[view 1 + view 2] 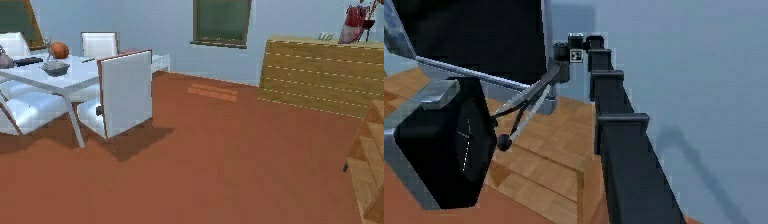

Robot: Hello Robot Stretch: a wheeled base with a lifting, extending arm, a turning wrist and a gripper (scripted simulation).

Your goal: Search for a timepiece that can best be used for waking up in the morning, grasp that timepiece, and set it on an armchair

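Task stood past search and grasp, placement undone; gripper (508, 135), left of arm (619, 130), holding the black clock.

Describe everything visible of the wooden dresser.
The wooden dresser is long and low, in light yellowish wood, its front split into horizontal bands like drawer fronts under a flat top. It stands upright on the reddish-brown floor against the pale blue wall, at the forward view's right. A dark red and white object and a small pale item sit on top.
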